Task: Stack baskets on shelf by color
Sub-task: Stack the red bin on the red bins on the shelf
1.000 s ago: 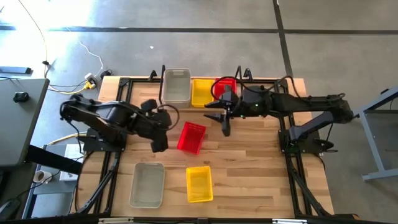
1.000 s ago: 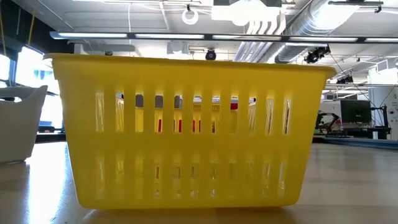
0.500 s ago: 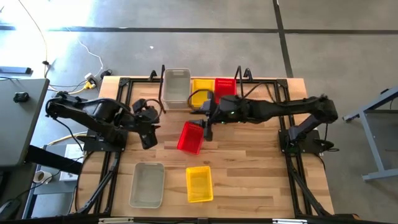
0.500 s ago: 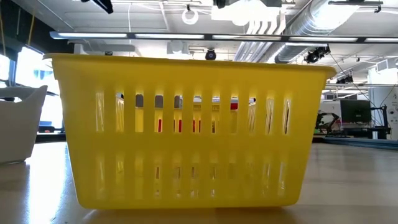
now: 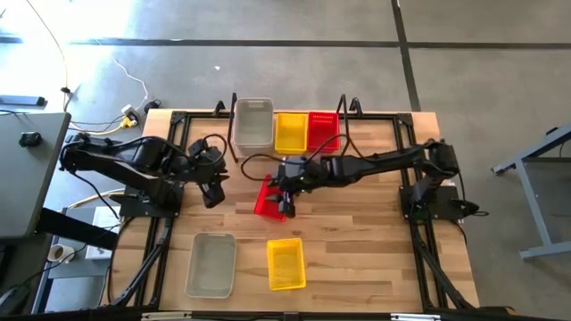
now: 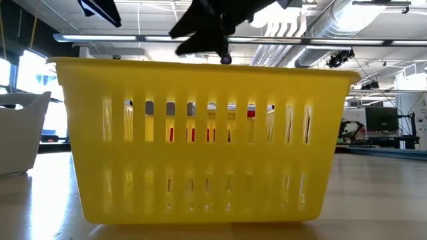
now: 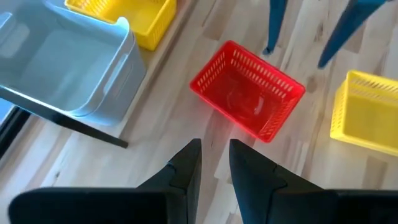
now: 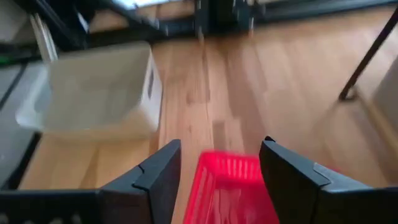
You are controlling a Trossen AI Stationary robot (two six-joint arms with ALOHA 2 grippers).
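Observation:
A red basket [image 5: 266, 198] lies slanted on the table's middle, resting on its bottom with the mouth up. My right gripper [image 5: 287, 189] hangs open just over its right end; in the right wrist view its two fingers stand to either side of the red rim [image 8: 229, 163], and no touch shows. My left gripper [image 5: 212, 181] waits to the left of that basket, with a narrow gap [image 7: 214, 155] between its fingers and nothing in it. On the shelf [image 5: 357, 114] at the far edge stand a grey basket [image 5: 252, 123], a yellow one [image 5: 290, 132] and a red one [image 5: 323, 130].
A grey basket [image 5: 211, 265] and a yellow basket [image 5: 285, 264] sit near the table's front edge. The yellow one fills the low view [image 6: 200, 140]. Black arm-mount frames [image 5: 161, 223] run along both table sides. Bare wood lies right of the red basket.
My right gripper has come away from the shelf, moving down and toward the table's near left until it hangs over the red basket's right end. My left gripper has drawn back toward the table's left edge. The red basket has stayed where it was.

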